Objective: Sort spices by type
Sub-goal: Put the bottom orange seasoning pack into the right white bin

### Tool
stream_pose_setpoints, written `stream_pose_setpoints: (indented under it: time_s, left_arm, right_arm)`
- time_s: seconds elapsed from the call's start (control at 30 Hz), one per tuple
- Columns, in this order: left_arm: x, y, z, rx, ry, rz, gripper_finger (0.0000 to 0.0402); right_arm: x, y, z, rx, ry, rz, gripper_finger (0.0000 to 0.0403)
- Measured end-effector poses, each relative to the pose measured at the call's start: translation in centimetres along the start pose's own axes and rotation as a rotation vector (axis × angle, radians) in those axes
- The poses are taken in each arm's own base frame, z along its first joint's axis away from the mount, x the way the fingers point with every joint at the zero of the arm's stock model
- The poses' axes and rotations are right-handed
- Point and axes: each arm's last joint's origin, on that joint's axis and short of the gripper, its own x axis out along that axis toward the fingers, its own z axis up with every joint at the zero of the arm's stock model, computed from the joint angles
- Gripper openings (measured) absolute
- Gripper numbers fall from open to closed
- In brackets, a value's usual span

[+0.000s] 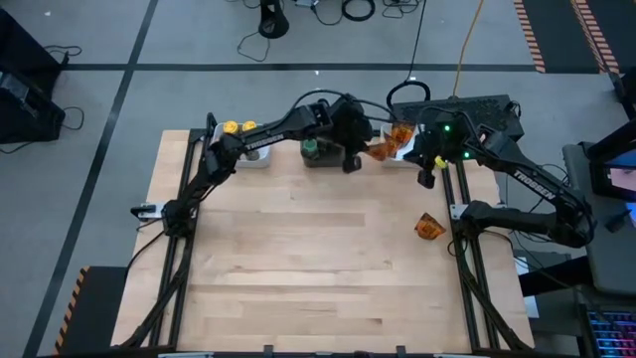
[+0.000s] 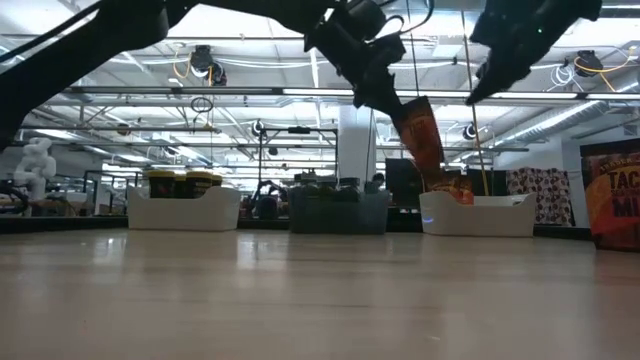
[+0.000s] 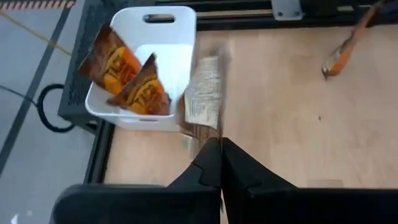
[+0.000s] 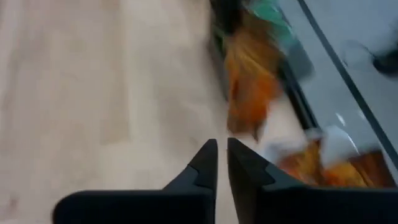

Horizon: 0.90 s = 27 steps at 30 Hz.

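Along the far edge of the pale wooden counter [image 1: 318, 268] stand three rectangular bins. At the left, the white plastic bin [image 1: 243, 149] holds dark little jars with yellow lids [image 1: 238, 126]. In the middle, the dark grey bin [image 1: 323, 154] holds a jar with a green lid [image 1: 310, 146]. At the right, another white bin with a slotted handle [image 3: 163, 37] holds two orange-brown crinkly packets [image 3: 124, 74].

Reaching across from the left, the left claw [image 3: 221, 152] hangs above the counter between the grey bin and the right-hand white bin, clenched on the top edge of another orange-brown crinkly packet [image 2: 423, 135]. That packet dangles tilted, its lower end close by the white bin's rim.

Near the same bin hovers the right claw [image 4: 222, 152], its fingers pressed together and grasping nothing.

One more orange packet [image 1: 429, 227] lies alone on the counter near its right edge, well apart from the bins.
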Motion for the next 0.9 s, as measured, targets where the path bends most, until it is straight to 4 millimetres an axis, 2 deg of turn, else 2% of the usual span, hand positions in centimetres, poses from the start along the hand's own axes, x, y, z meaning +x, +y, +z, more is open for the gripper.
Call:
stream_pose_setpoints:
  time_s: [0.13, 0.3, 0.47, 0.57, 0.7, 0.9]
  left_arm:
    - [0.2, -1.2, 0.1, 0.051, 0.017, -0.026, 0.0000]
    - [0.4, -2.7, 0.3, 0.136, 0.032, -0.054, 0.0000]
    - [0.5, -3.1, 0.6, 0.187, 0.019, -0.055, 0.0000]
    - [0.6, -3.2, 0.6, 0.188, 0.014, -0.051, 0.0000]
    - [0.6, -3.1, 0.8, 0.179, -0.001, -0.032, 0.0000]
    - [0.6, -3.0, 0.9, 0.166, 0.001, -0.007, 0.0000]
  right_arm:
    - [0.1, 0.6, 0.7, -0.065, -0.069, 0.069, 0.0048]
    - [0.2, 1.1, 0.9, -0.167, -0.078, 0.083, 0.0115]
    - [0.3, 1.4, 1.1, -0.206, -0.091, 0.095, 0.0188]
    - [0.4, 1.6, 1.2, -0.167, -0.095, 0.107, 0.0222]
    - [1.0, 1.6, 1.3, -0.082, -0.076, 0.129, 0.0247]
    - [2.7, 1.2, 1.6, -0.022, -0.026, 0.142, 0.0252]
